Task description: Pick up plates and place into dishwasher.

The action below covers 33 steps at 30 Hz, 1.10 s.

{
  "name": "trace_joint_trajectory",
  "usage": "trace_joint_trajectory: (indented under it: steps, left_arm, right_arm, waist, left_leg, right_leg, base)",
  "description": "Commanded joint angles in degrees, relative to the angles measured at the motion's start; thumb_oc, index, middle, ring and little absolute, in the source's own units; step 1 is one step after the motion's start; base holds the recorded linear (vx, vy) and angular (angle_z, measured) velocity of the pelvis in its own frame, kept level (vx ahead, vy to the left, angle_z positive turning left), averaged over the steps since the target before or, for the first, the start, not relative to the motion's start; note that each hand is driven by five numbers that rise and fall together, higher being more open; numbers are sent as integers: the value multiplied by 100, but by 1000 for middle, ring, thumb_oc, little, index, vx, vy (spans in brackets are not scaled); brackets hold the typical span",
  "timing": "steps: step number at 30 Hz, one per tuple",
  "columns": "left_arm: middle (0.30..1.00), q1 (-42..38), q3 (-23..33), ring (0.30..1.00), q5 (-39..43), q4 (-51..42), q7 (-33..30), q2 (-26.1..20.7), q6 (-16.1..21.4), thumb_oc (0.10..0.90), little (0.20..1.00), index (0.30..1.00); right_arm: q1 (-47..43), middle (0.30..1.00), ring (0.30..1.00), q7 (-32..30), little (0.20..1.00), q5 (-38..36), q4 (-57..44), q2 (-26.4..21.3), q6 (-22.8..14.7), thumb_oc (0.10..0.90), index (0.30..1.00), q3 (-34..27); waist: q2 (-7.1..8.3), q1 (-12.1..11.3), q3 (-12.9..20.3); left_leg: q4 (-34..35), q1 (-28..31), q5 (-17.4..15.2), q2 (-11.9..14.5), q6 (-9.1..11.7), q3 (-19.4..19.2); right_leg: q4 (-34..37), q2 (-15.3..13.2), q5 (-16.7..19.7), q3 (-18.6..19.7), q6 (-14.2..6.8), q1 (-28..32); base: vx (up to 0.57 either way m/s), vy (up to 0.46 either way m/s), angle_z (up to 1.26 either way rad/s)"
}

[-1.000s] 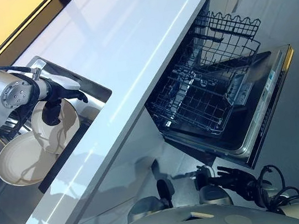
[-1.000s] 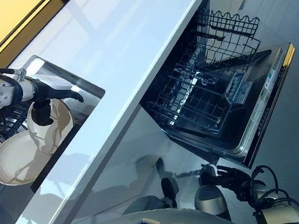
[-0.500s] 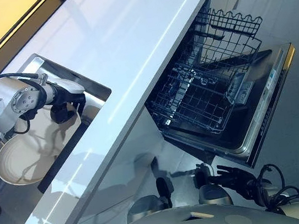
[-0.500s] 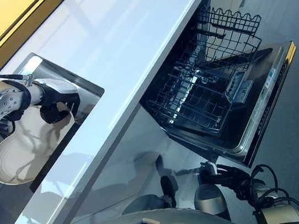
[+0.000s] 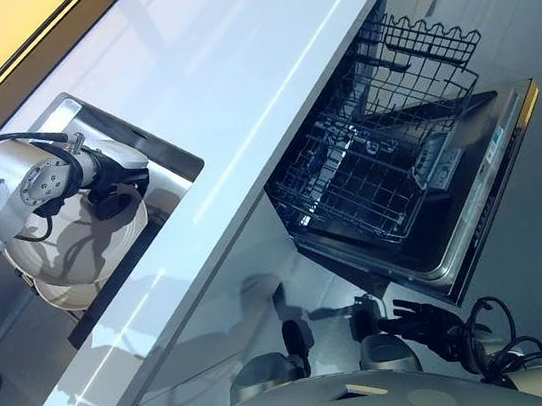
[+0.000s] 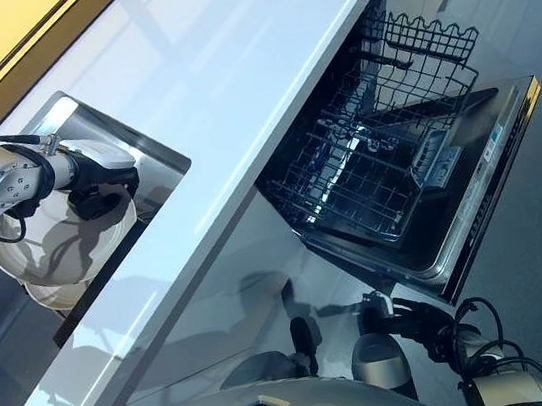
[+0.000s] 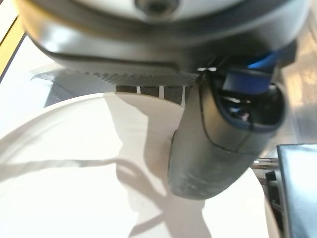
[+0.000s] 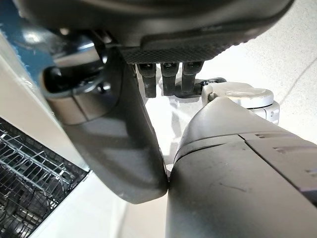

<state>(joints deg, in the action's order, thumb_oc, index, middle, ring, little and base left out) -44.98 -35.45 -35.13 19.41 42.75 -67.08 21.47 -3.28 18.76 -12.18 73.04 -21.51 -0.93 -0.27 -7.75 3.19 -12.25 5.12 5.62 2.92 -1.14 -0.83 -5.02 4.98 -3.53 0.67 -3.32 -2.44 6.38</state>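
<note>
Tipped flatter since a second ago: top plate (image 5: 75, 246), then tilted on edge against the lower plate (image 5: 60, 294), now carried roughly level over it, covering most of it; left hand (image 5: 112, 185) moved with it, staying at the plate's 1 o'clock rim

Spans the scene corner to corner: white countertop (image 5: 233, 77), running from 7 o'clock to 1 o'clock

Stands open at 3 o'clock below the counter's edge: dishwasher (image 5: 473, 205), door dropped flat, dark wire rack (image 5: 367, 169) pulled out over it, no plates among the tines

Sits sunk into the counter at 9 o'clock: steel sink (image 5: 160, 168), both cream plates inside its opening

Clamps the top plate's rim: left hand, fingers curled round the edge from above; in the left wrist view, dark thumb (image 7: 223, 139) pressed flat on the plate's upper face (image 7: 74, 188)

Hangs low at 5 o'clock, well apart from sink but close by dishwasher door: right hand (image 5: 424, 318), fingers loosely straight, holding nothing; right wrist view shows thumb (image 8: 119, 144) apart from short fingertips (image 8: 168, 77)
</note>
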Motion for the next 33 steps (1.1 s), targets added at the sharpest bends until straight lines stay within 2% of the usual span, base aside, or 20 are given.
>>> trace_joint_trajectory:
  steps: [1, 3, 4, 5, 6, 7, 8, 9, 10, 12, 14, 15, 18, 20, 22, 24, 27, 29, 30, 33]
  left_arm:
    - [305, -289, 1065, 305, 66, 148, -813, -414, -398, 105, 205, 305]
    - [300, 55, 1454, 300, 88, 99, -1470, -402, -669, 100, 200, 300]
    - [300, 167, 1569, 300, 87, 164, -1702, -401, -687, 100, 200, 300]
    - [300, 378, 1770, 300, 97, 255, -2068, -394, -693, 100, 200, 300]
    - [300, 602, 2004, 300, 85, 328, -2436, -378, -716, 100, 200, 300]
    - [300, 665, 2065, 300, 70, 324, -2476, -375, -727, 100, 200, 300]
    - [300, 1099, 2504, 300, -9, 508, -3098, -388, -655, 100, 200, 300]
    - [300, 1185, 2582, 300, -17, 538, -3222, -389, -652, 100, 200, 300]
    - [300, 1429, 2805, 300, -42, 603, -3489, -407, -606, 100, 200, 300]
    - [300, 1991, 3356, 300, -93, 759, -4346, -535, -524, 100, 200, 300]
    - [300, 2181, 3554, 300, -134, 786, -4750, -586, -555, 100, 200, 300]
    - [300, 2395, 3778, 300, -51, 788, -5266, -652, -584, 100, 200, 300]
    - [300, 2574, 4015, 300, 152, 776, -5970, -651, -573, 100, 200, 300]
    - [300, 2927, 4451, 300, 329, 466, -6902, -389, -509, 100, 200, 300]
    - [300, 3134, 4651, 300, 384, 252, -7293, -193, -493, 100, 200, 300]
    - [300, 3409, 4898, 300, 330, -106, -7831, 200, -412, 100, 200, 300]
    - [300, 3871, 5106, 300, -17, -1020, -8684, 1031, -451, 100, 200, 300]
    - [300, 4115, 5150, 300, -231, -1434, -9073, 1428, -423, 100, 200, 300]
    - [300, 4263, 5144, 300, -432, -1811, -9340, 1748, -383, 100, 200, 300]
    - [300, 4295, 5068, 300, -690, -2205, -9573, 2047, -386, 100, 200, 300]
  right_arm:
    - [212, 900, 900, -458, 900, 617, -385, -264, -1091, 800, 900, -3]
    - [304, 900, 900, -1230, 900, 1439, -1445, -277, -1737, 800, 900, 409]
    - [342, 900, 900, -1586, 900, 1987, -1822, -281, -1860, 800, 900, 526]
    - [386, 900, 900, -1915, 900, 2372, -2277, -357, -1959, 800, 900, 693]
    - [430, 900, 900, -1910, 900, 2283, -2850, -403, -1854, 800, 900, 807]
    - [443, 900, 900, -1888, 900, 2247, -2914, -416, -1825, 800, 900, 823]
    - [519, 900, 900, -1542, 900, 1969, -3528, -383, -1600, 800, 900, 841]
    - [524, 900, 900, -1406, 900, 1893, -3565, -389, -1623, 800, 900, 850]
    - [558, 900, 900, -1101, 900, 1714, -3816, -380, -1469, 800, 900, 880]
    - [679, 900, 900, -1, 900, 689, -4567, -310, -771, 800, 900, 976]
    - [725, 900, 900, 489, 900, 56, -4870, -231, -424, 800, 900, 972]
    - [768, 900, 900, 933, 900, -718, -5250, -157, -57, 800, 900, 938]
    - [780, 900, 900, 1089, 900, -1590, -5701, -87, 124, 800, 900, 926]
    - [770, 900, 900, 994, 900, -2487, -6333, 120, 256, 800, 900, 767]
    - [776, 900, 900, 855, 900, -2659, -6606, 214, 238, 800, 900, 710]
    - [766, 900, 900, 457, 900, -2577, -6893, 348, 20, 800, 900, 623]
    - [730, 900, 900, -609, 900, -1414, -7376, 498, -705, 800, 900, 370]
    - [744, 900, 900, -1086, 900, -1024, -7698, 476, -933, 800, 900, 212]
    - [732, 900, 900, -1433, 900, -706, -7949, 453, -1292, 800, 900, 36]
    - [630, 900, 900, -1873, 900, -438, -8233, 397, -1696, 800, 900, -123]
  waist:
    - [-184, -29, 318]
    - [-156, -22, 332]
    - [-143, -24, 335]
    - [-134, -20, 347]
    - [-119, -21, 359]
    - [-124, -9, 361]
    - [-90, -11, 366]
    - [-88, -6, 366]
    - [-71, -12, 373]
    - [5, -63, 417]
    - [43, -77, 442]
    - [100, -126, 500]
    - [145, -151, 570]
    - [189, -183, 664]
    - [203, -169, 700]
    - [224, -155, 747]
    - [283, -121, 826]
    - [308, -93, 854]
    - [340, -72, 885]
    - [352, -64, 911]
  left_leg:
    - [-233, 33, -759, -417, -264, 221]
    - [-202, 44, -760, -405, -270, 230]
    - [-205, 40, -764, -406, -268, 225]
    - [-194, 45, -768, -395, -266, 207]
    - [-176, 47, -766, -385, -269, 194]
    - [-173, 49, -765, -384, -269, 195]
    - [-161, 56, -770, -375, -266, 176]
    - [-155, 61, -772, -371, -266, 171]
    - [-148, 74, -776, -359, -261, 147]
    - [-135, 83, -758, -325, -239, 128]
    - [-123, 102, -752, -313, -226, 140]
    - [-110, 117, -743, -293, -212, 148]
    - [-87, 139, -734, -262, -192, 149]
    - [-52, 167, -743, -226, -190, 141]
    - [-34, 177, -748, -211, -189, 127]
    - [-26, 188, -757, -192, -189, 103]
    - [-12, 211, -781, -151, -195, 60]
    - [-12, 231, -792, -134, -199, 42]
    - [-12, 256, -802, -123, -202, 34]
    - [-12, 284, -811, -112, -207, 29]
  right_leg:
    - [-685, 48, -459, -163, -324, -458]
    - [-665, 47, -467, -186, -321, -444]
    - [-662, 48, -469, -183, -325, -451]
    - [-658, 46, -474, -195, -327, -447]
    - [-643, 47, -477, -201, -328, -444]
    - [-641, 47, -478, -203, -328, -443]
    - [-610, 64, -486, -186, -321, -430]
    - [-605, 67, -488, -185, -319, -425]
    - [-606, 65, -497, -200, -320, -417]
    - [-585, 70, -510, -230, -309, -386]
    - [-581, 79, -523, -247, -301, -365]
    - [-566, 81, -532, -282, -295, -335]
    - [-544, 85, -536, -323, -292, -301]
    - [-542, 98, -571, -342, -271, -286]
    - [-546, 102, -586, -350, -265, -288]
    - [-565, 105, -613, -353, -255, -293]
    - [-585, 122, -651, -338, -216, -287]
    - [-603, 145, -674, -318, -190, -281]
    - [-613, 167, -694, -291, -164, -262]
    - [-628, 193, -719, -256, -132, -241]
  base:
    - [-33, -54, 5]
    - [-57, -66, 2]
    - [-58, -61, -4]
    - [-57, -56, -6]
    - [-48, -46, -5]
    - [-70, -59, -4]
    - [-53, -43, -2]
    - [-67, -56, -3]
    - [-59, -67, -3]
    - [-60, -86, -3]
    - [-23, -86, 1]
    - [-15, -121, 2]
    - [-13, -70, 8]
    - [-30, -60, 13]
    - [-16, -20, 2]
    - [-33, -21, -1]
    - [-10, -6, 0]
    - [0, 0, 0]
    - [0, 0, 0]
    - [-8, -12, -4]
